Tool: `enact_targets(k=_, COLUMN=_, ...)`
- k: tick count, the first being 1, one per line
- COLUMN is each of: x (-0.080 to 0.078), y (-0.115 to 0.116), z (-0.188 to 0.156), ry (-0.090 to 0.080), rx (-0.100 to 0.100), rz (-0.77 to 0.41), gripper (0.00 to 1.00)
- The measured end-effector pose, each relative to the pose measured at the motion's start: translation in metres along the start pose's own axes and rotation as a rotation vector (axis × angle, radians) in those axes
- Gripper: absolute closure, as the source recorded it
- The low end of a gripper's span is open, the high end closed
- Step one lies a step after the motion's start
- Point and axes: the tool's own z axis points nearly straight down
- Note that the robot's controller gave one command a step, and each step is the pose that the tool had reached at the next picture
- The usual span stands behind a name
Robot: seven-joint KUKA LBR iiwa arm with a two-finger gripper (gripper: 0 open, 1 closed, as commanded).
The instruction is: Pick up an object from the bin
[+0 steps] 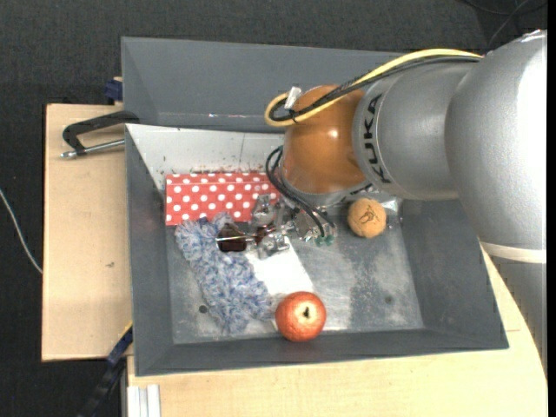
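Six loose things sit in the grey bin. The arm comes in from view R, w/ its orange wrist cover over the back-ctr of the floor and a yellow cable looped on top. The gripper hangs below the cover, approx mid-bin. It is low over the spot where the lower R corner of the red white-dotted pack meets the top of the blue-grey knit cloth.

Just L of the gripper lies a small dark red-brown thing, shiny, resting on the knit's upper edge. It is close against the gripper's metal parts; touching or not, can't tell. Whether the pincer is spread, pressed together or pinching that dark piece also can't be told, as metal bits & wires clutter that spot.

A white flat patch lies just below the gripper, btwn the knit and bare floor. A red apple sits at the front wall, just beside the knit's lower R end. A tan rounded lump, cork-like w/ a dark mark, lies R of the gripper near the cover's edge, apart from the rest.
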Motion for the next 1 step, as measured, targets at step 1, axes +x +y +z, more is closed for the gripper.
enact_targets(k=1, x=-0.0001, y=0.0000, z=-0.0001, ry=0.000, rx=0.000, rz=0.000, gripper=1.00)
